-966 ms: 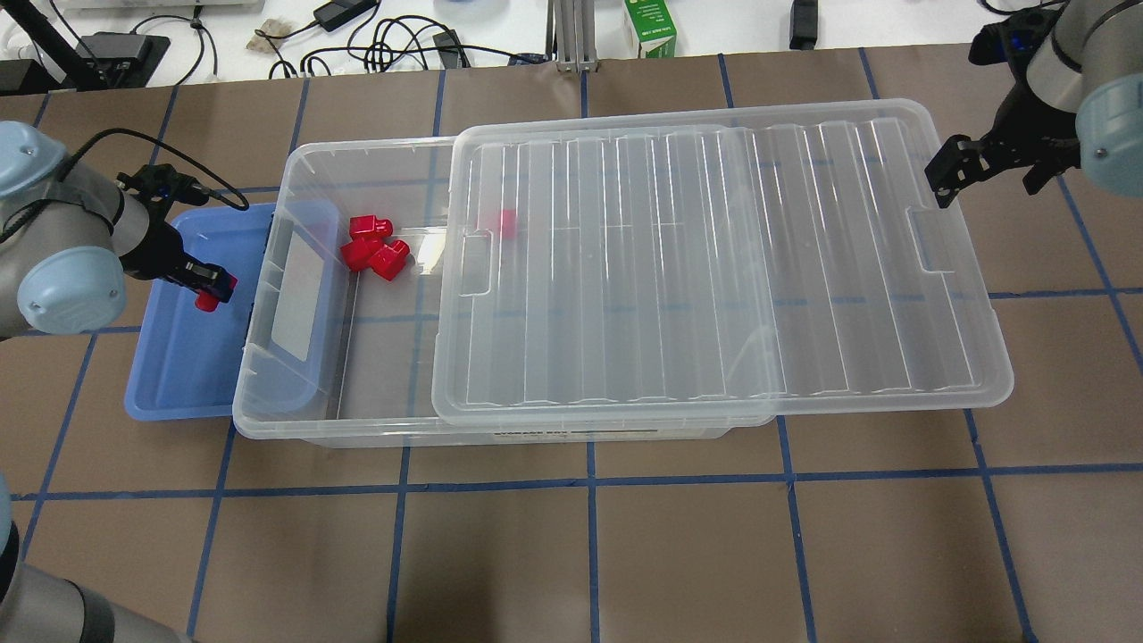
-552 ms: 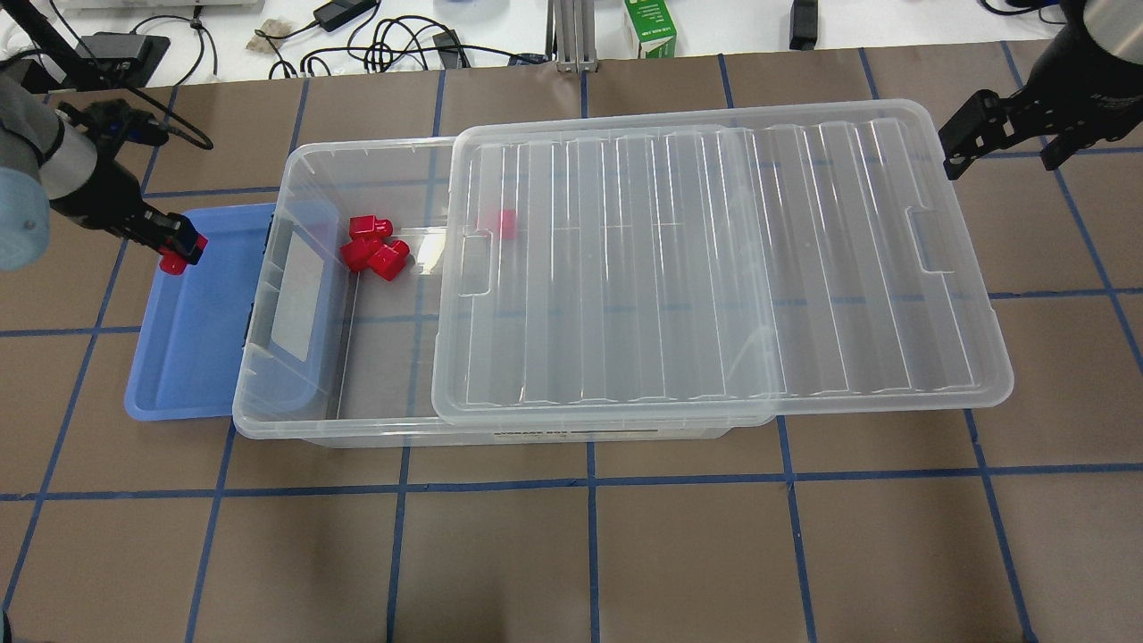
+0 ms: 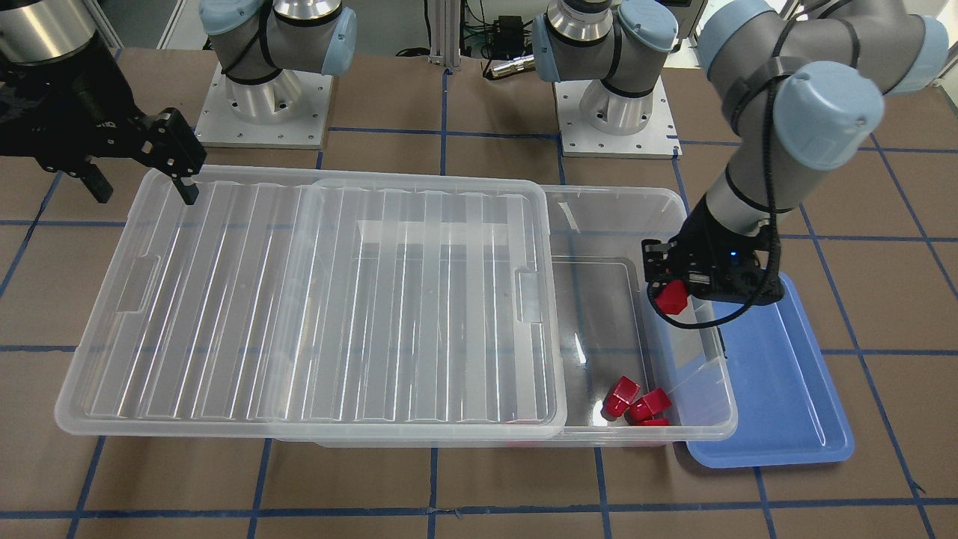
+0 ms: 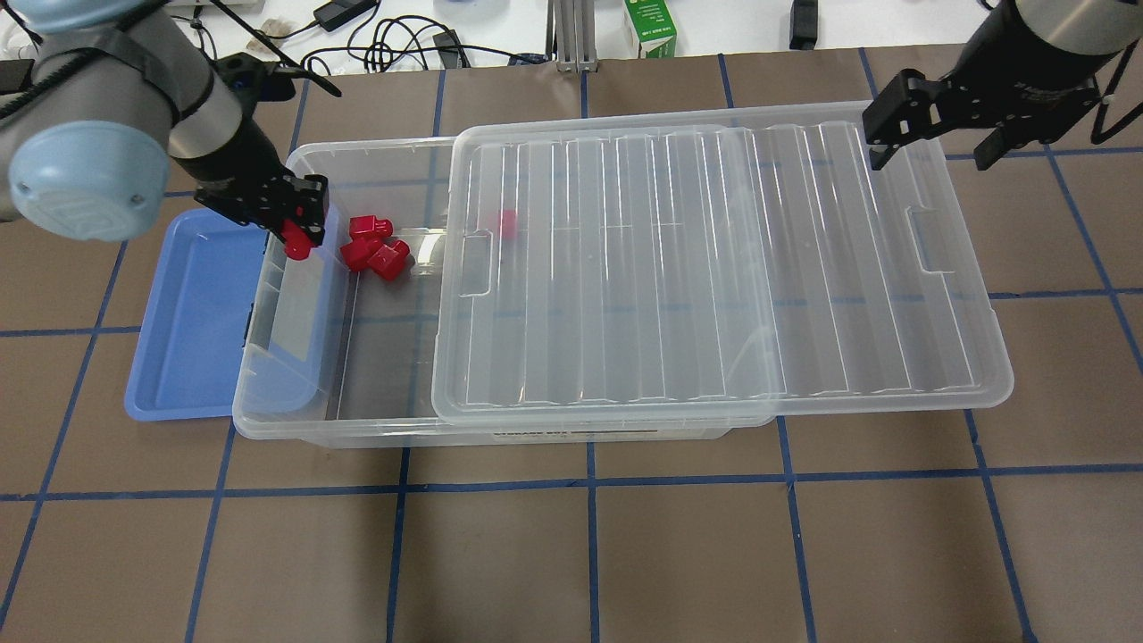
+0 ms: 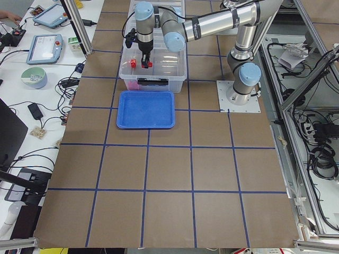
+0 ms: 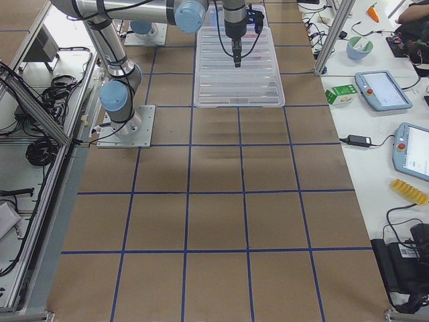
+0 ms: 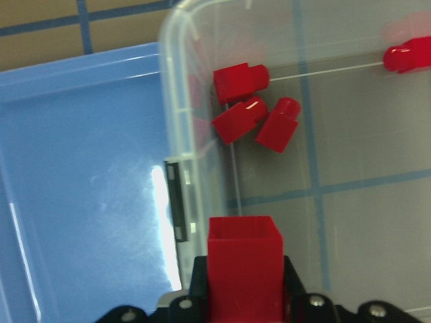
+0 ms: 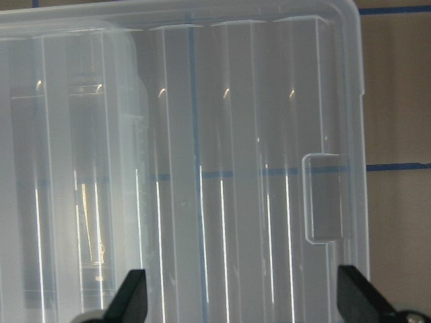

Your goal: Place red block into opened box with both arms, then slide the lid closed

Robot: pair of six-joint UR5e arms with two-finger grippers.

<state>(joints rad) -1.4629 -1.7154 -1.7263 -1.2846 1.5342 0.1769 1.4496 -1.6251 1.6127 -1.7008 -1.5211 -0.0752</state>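
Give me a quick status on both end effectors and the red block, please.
Left end effector shut on red block, above open end of box. Right end effector open, over corner of lid. Nothing blocking drop; other red blocks lie aside.

overhead: behind, down | front: opposite, steep | wrists: close | sides: far, probably table-ends | shared: box (image 4: 357, 435)

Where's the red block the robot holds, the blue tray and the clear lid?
red block (image 4: 297, 245), overhead view, its visible lower end
blue tray (image 4: 187, 313), overhead view, bare floor
lid (image 4: 714, 268), overhead view, ribbed middle
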